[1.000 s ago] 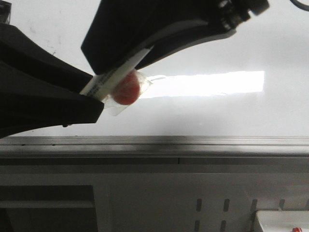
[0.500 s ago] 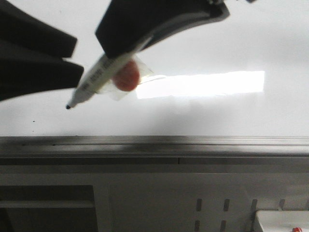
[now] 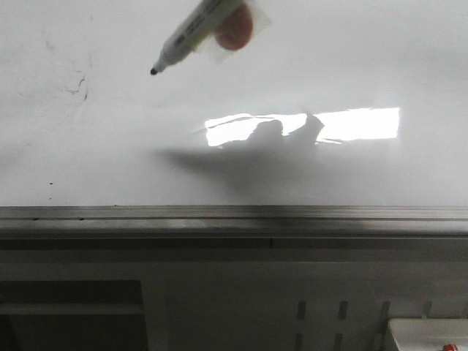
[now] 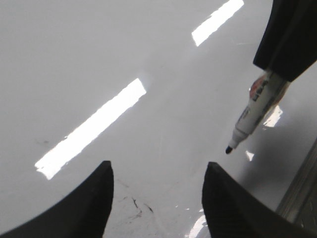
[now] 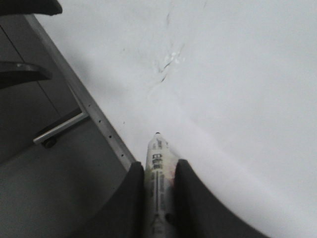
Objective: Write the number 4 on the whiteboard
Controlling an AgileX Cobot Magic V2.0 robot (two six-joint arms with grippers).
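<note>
The whiteboard [image 3: 351, 66] fills the front view, glossy with a bright glare bar. No number 4 shows on it, only faint thin dark smudges [image 3: 80, 84], which also show in the left wrist view [image 4: 136, 208] and the right wrist view [image 5: 166, 64]. My right gripper [image 5: 158, 168] is shut on a white marker [image 5: 158, 158] with its black tip bare. The marker [image 3: 194, 33] hangs above the board at the top of the front view, its shadow well apart from it. My left gripper [image 4: 158, 166] is open and empty over the smudges, beside the marker [image 4: 255, 111].
A red round piece in clear film [image 3: 234, 29] sticks to the marker. The board's grey metal edge strip [image 3: 234, 216] runs along the near side, with a grey slotted panel [image 3: 322, 311] below it and a white box corner [image 3: 428, 333] at the lower right.
Both arms have pulled up and out of the front view. The left gripper came off the marker's tip, which now shows bare. The marker has moved up toward the far part of the board.
</note>
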